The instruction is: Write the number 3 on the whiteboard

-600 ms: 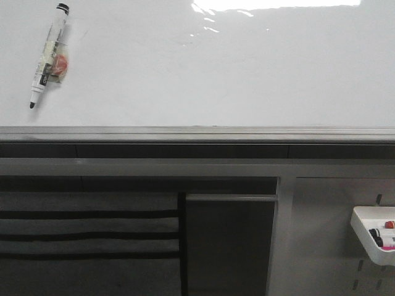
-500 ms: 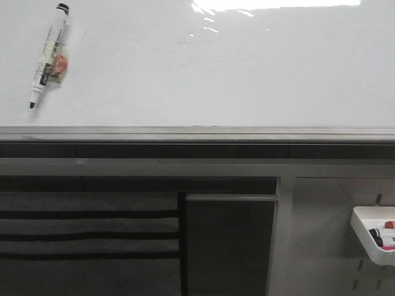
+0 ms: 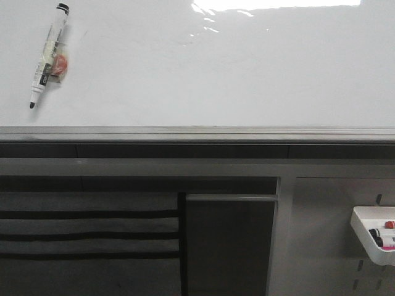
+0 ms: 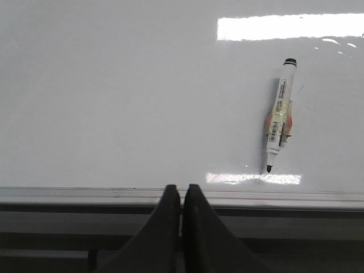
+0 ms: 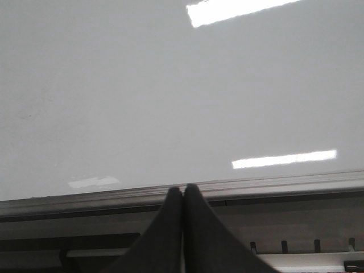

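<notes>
Blank whiteboard (image 3: pixel 234 74), both my grippers closed on nothing.

A marker (image 3: pixel 47 55) sticks to the board's upper left, tip down; a white tray (image 3: pixel 364 237) of markers hangs lower right. My left gripper (image 4: pixel 181 196) and right gripper (image 5: pixel 182 196) sit by the rail (image 3: pixel 197 132), fingers pressed together, below the board.

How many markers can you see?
4. One marker lies uncapped on the whiteboard, at its left side. Three more sit in the white tray at lower right, partly cut off; others may be hidden there.
</notes>
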{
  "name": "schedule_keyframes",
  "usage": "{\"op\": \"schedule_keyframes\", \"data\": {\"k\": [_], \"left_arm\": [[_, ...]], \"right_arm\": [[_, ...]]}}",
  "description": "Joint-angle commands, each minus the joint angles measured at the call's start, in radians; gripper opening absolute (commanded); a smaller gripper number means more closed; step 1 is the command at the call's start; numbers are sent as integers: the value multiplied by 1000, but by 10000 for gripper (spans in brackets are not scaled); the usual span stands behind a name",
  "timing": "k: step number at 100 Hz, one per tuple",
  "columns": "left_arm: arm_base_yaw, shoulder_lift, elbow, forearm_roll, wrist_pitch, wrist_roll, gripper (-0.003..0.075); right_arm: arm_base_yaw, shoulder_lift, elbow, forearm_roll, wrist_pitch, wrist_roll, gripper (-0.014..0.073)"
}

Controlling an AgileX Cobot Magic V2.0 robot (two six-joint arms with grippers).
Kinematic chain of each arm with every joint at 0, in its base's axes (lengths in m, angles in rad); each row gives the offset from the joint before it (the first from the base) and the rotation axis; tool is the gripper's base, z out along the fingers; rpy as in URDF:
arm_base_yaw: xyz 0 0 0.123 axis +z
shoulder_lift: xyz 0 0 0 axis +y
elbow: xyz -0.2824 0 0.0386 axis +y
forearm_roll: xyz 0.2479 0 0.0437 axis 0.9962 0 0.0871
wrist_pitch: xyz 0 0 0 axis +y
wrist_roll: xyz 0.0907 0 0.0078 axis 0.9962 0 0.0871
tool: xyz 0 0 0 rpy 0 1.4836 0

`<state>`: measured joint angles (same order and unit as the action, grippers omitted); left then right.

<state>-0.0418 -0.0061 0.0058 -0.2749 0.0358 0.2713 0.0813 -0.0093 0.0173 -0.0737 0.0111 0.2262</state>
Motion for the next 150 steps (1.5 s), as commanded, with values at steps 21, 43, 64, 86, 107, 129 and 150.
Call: {"op": "schedule_keyframes", "data": {"k": [21,43,64,86,107,129,150], "left_arm": [[3,-31,3,-10,-70,-13,-18],[3,-31,3,-10,-70,-13,-18],[3,-31,3,-10,-70,-13,-18],[3,-31,-1,-10,-75,-13,-18],[3,-31,-139,-34,-14,-13,-18],[3,64,-407,-7,218,-9,-18],[3,208,-568,11,296,-9,-18]], "right_arm": [[-6,-19,21,-2,-78,-8,-74],[-6,-19,21,-101,-78,-9,-74],[-6,-19,21,-134,-82,-9,-74],[-6,-19,19,-134,-83,-9,-74],[-6,-11,-103,-83,35,0,-74],[-6,118,-381,-76,291,-20,-74],[-6,300,-552,-82,366,-92,-74]]}}
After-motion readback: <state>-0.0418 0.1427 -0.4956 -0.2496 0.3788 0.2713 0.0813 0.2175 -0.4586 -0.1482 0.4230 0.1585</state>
